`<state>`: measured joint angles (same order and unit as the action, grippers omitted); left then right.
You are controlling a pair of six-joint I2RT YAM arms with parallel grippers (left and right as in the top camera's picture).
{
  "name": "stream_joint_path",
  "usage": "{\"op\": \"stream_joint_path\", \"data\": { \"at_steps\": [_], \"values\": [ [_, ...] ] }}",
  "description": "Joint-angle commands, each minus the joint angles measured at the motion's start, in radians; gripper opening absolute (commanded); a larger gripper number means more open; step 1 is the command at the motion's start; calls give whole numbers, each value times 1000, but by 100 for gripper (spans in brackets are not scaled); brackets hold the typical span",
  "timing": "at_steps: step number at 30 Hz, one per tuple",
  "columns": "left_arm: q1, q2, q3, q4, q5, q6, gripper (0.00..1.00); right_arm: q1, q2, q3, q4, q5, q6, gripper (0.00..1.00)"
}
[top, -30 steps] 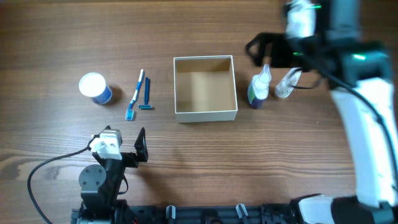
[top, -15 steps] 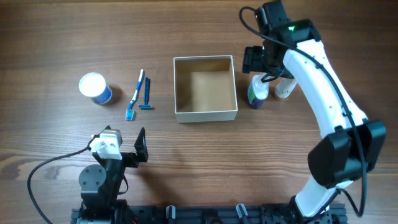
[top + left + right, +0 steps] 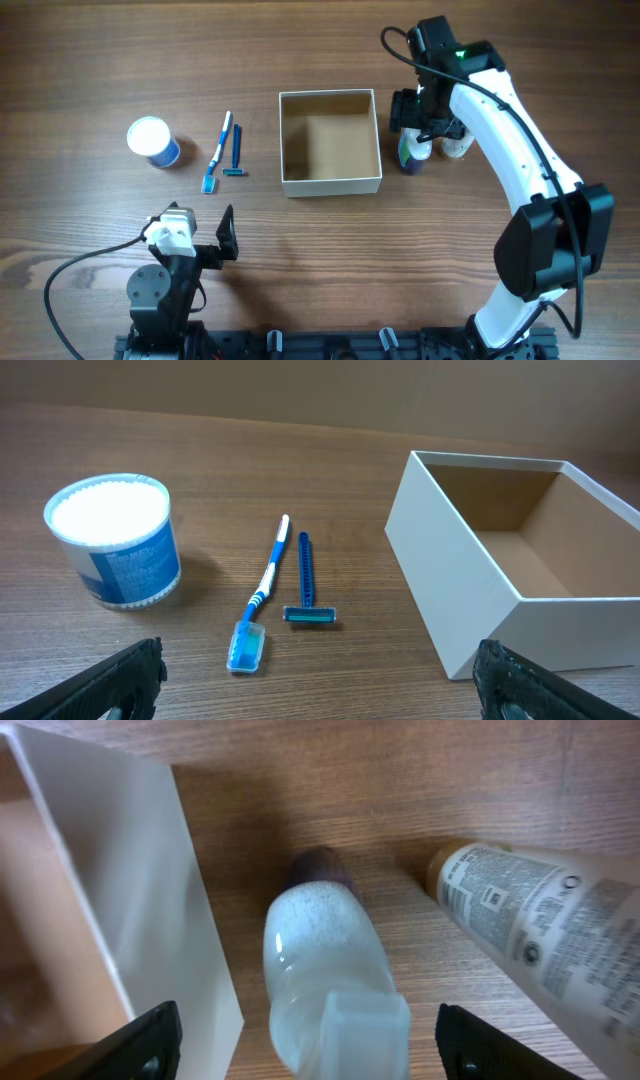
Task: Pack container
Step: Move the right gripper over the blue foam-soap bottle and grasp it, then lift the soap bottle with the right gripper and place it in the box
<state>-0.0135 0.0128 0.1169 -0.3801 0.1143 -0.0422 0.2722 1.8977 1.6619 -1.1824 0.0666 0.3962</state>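
Your right fingers (image 3: pixel 150 1038) are spread wide, one on each side of a white-capped bottle (image 3: pixel 320 970) standing on the tabletop (image 3: pixel 400 780). Whether they touch it, I cannot tell. The container (image 3: pixel 150 900) sits just left of those fingers, its white wall beside the bottle. A labelled bottle (image 3: pixel 540 930) is just to their right. Your left fingers (image 3: pixel 120 682) are wide too, holding nothing. The container is ahead to their right, with a toothbrush (image 3: pixel 262 585) and razor (image 3: pixel 305 575) straight ahead and a cup (image 3: pixel 115 540) ahead-left.

Wood-grain table (image 3: pixel 330 260) — brown, evenly lit
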Motion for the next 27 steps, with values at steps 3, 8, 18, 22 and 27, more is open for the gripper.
{"op": "stream_joint_path", "data": {
  "at_steps": [3,8,18,22,27],
  "values": [
    [5,-8,-3,3,5,12,100,1,14,-33,22,-16,-3,74],
    [5,-8,-3,3,5,12,100,1,14,-34,20,-16,0,71],
    [5,-8,-3,3,5,12,100,1,14,-35,-3,-12,34,63],
    [5,-8,-3,3,5,12,100,1,14,-35,-8,-4,51,63],
    [5,-8,-3,3,5,12,100,1,14,-35,-7,13,52,64]
  ]
}}
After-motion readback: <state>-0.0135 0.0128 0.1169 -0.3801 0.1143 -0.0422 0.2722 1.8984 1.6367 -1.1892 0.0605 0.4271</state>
